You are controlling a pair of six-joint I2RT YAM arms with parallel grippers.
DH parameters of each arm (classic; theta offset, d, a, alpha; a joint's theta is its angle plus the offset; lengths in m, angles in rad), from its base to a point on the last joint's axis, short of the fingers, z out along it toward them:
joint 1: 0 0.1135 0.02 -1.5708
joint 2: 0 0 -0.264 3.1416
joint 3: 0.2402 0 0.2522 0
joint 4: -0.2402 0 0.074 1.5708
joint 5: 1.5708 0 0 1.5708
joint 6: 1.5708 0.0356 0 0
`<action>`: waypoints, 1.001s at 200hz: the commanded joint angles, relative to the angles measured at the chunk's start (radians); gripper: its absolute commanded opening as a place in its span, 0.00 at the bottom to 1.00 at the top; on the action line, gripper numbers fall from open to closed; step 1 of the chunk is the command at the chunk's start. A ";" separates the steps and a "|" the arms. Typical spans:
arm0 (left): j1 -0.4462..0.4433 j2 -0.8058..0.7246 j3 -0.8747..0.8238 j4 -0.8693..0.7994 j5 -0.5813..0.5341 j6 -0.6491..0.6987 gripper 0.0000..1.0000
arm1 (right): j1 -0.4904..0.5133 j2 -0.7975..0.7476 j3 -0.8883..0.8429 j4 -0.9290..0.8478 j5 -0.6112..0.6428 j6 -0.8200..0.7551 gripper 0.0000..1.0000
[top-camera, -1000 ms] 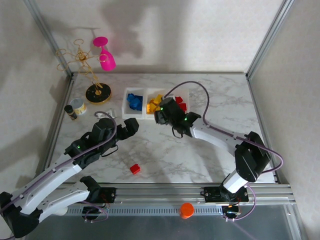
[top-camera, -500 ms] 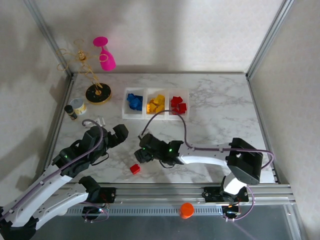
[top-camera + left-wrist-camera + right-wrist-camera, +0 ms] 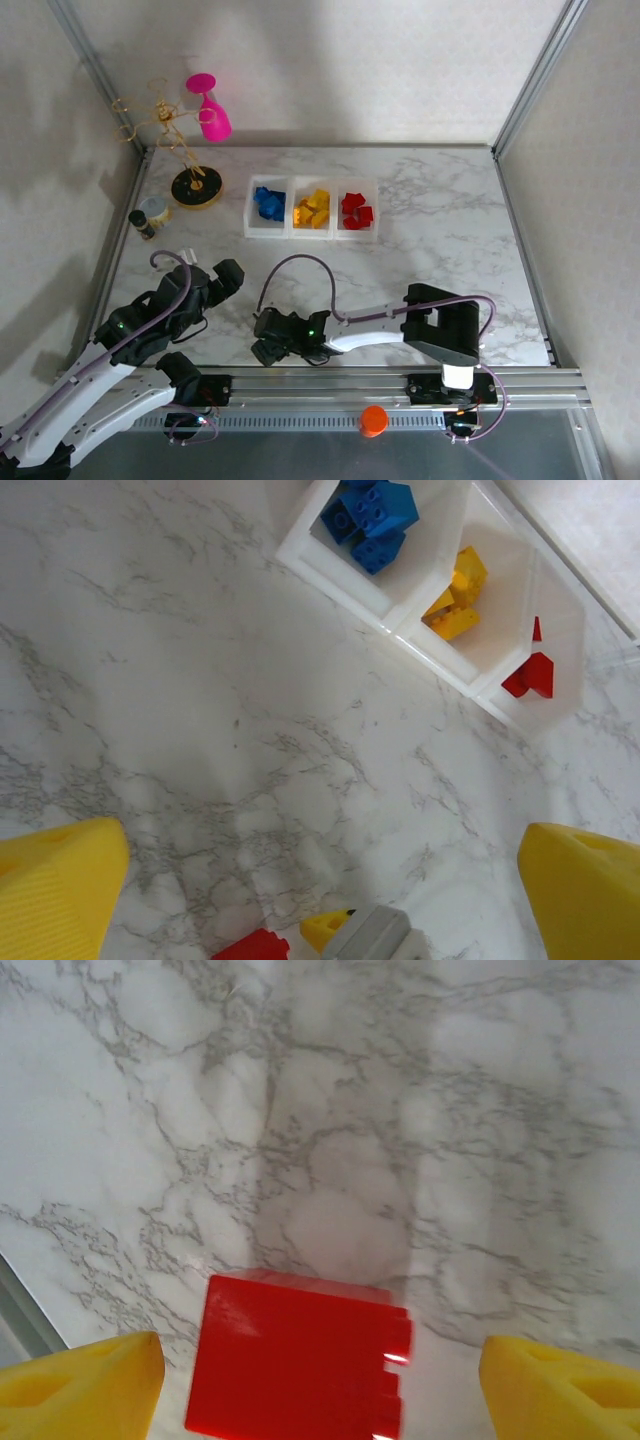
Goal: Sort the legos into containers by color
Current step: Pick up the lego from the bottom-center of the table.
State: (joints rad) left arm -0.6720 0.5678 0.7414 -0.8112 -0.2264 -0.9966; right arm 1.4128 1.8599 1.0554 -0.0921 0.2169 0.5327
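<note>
Right fingers (image 3: 80, 1380): spread wide, straddling a red brick (image 3: 300, 1355) near the tabletop's near edge, bins (image 3: 312, 234) well apart. Hazard: brick sits nearer one finger; closing could shove it askew. Left fingers (image 3: 60, 890): wide, empty.

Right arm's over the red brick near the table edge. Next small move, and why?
Probably lower the right gripper straight down and close it. In the right wrist view the red brick lies on the marble table between the two open fingers, apart from both, so nothing is gripped yet. It looks roughly centred, so little sideways correction seems needed.
</note>
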 commanded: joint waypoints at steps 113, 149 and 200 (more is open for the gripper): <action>0.012 0.002 -0.013 0.022 -0.003 0.016 1.00 | 0.007 0.009 0.109 -0.131 0.132 0.042 0.35; 0.011 0.023 0.001 0.070 0.009 0.027 1.00 | -0.058 -0.116 0.097 -0.188 0.139 0.056 0.36; 0.011 0.097 0.014 0.196 0.045 0.076 1.00 | -0.281 -0.289 0.058 -0.259 0.190 0.032 0.37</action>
State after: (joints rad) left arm -0.6716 0.6361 0.7364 -0.7059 -0.2115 -0.9642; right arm 1.2228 1.6333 1.1389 -0.2855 0.3416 0.5770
